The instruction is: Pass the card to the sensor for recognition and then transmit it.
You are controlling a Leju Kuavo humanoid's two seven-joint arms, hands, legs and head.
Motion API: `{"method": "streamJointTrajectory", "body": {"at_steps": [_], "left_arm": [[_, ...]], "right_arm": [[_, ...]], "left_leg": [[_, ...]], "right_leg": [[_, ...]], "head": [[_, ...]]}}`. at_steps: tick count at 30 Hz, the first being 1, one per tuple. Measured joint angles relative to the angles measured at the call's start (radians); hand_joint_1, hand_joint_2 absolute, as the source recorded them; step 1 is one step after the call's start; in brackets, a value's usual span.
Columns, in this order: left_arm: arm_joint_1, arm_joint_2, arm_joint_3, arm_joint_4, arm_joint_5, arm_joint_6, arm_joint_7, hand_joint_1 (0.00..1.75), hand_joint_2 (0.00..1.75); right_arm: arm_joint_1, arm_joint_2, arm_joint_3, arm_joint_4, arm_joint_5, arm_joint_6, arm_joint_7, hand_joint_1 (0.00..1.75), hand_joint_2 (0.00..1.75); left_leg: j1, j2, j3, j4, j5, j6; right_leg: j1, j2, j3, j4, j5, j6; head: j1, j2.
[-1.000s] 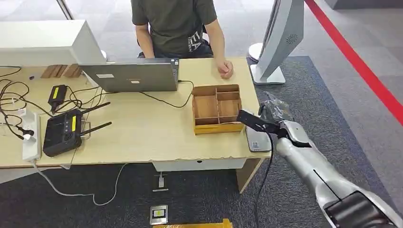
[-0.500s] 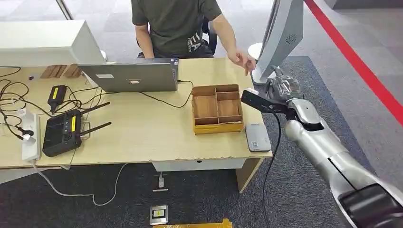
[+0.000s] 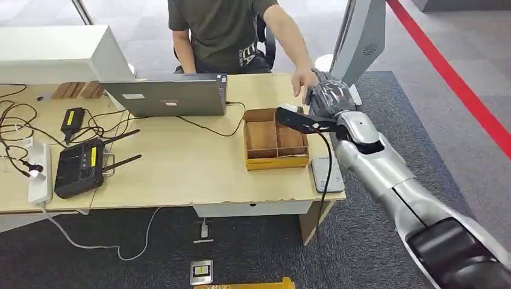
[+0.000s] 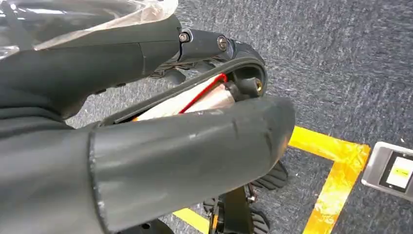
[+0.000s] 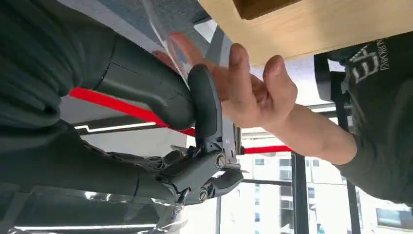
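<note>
Several bare compartments divide the shallow brown wooden tray at centre frame on the pale wooden surface. Just right, the silver right hand pinches a clear plastic-sleeved card against a person's hand.

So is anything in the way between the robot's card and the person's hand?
Nothing visible. The right hand holds the card up, and the person's hand is already right at it, above the table edge.

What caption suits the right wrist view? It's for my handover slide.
Robot hand pinches a clear card as a person's hand takes it.
</note>
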Motion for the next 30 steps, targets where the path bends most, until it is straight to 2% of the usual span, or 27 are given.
{"method": "streamJointTrajectory", "body": {"at_steps": [10, 19, 20, 21, 22, 26, 30], "left_arm": [[0.000, 0.000, 0.000, 0.000, 0.010, 0.004, 0.003, 0.00, 0.00], [0.001, -0.001, 0.000, 0.000, 0.018, 0.004, 0.000, 0.00, 0.00], [0.001, -0.001, 0.000, 0.000, 0.018, 0.004, 0.000, 0.00, 0.00], [0.001, -0.001, 0.000, 0.000, 0.018, 0.004, 0.000, 0.00, 0.00], [0.001, -0.001, 0.000, 0.000, 0.018, 0.004, 0.002, 0.00, 0.00], [0.001, -0.003, 0.000, 0.000, 0.023, 0.006, 0.010, 0.00, 0.00], [0.002, -0.006, 0.000, 0.000, 0.028, 0.015, 0.026, 0.00, 0.00]], "right_arm": [[-0.012, 0.047, 0.003, 0.045, 0.000, -0.007, -0.016, 1.75, 1.75], [-0.015, 0.065, 0.004, 0.082, -0.018, -0.029, -0.042, 1.75, 1.75], [-0.015, 0.066, 0.004, 0.086, -0.019, -0.031, -0.043, 1.61, 1.75], [-0.015, 0.067, 0.004, 0.092, -0.021, -0.032, -0.045, 0.00, 0.00], [-0.015, 0.069, 0.004, 0.096, -0.023, -0.035, -0.045, 0.00, 0.00], [-0.015, 0.072, 0.002, 0.122, -0.025, -0.128, -0.064, 0.00, 0.00], [-0.015, 0.071, 0.002, 0.149, -0.010, -0.161, -0.066, 0.00, 0.00]], "left_leg": [[0.000, 0.000, 0.000, 0.000, 0.000, 0.000], [0.000, 0.000, 0.000, 0.000, 0.000, 0.000], [0.000, 0.000, 0.000, 0.000, 0.000, 0.000], [0.000, 0.000, 0.000, 0.000, 0.000, 0.000], [0.000, 0.000, 0.000, 0.000, 0.000, 0.000], [0.000, 0.000, 0.000, 0.000, 0.000, 0.000], [0.000, 0.000, 0.000, 0.000, 0.000, 0.000]], "right_leg": [[0.000, 0.000, 0.000, 0.000, 0.000, 0.000], [0.000, 0.000, 0.000, 0.000, 0.000, 0.000], [0.000, 0.000, 0.000, 0.000, 0.000, 0.000], [0.000, 0.000, 0.000, 0.000, 0.000, 0.000], [0.000, 0.000, 0.000, 0.000, 0.000, 0.000], [0.000, 0.000, 0.000, 0.000, 0.000, 0.000], [0.000, 0.000, 0.000, 0.000, 0.000, 0.000]], "head": [[0.000, 0.000], [0.000, 0.000], [0.000, 0.000], [0.000, 0.000], [0.000, 0.000], [0.000, 0.000], [0.000, 0.000]]}}
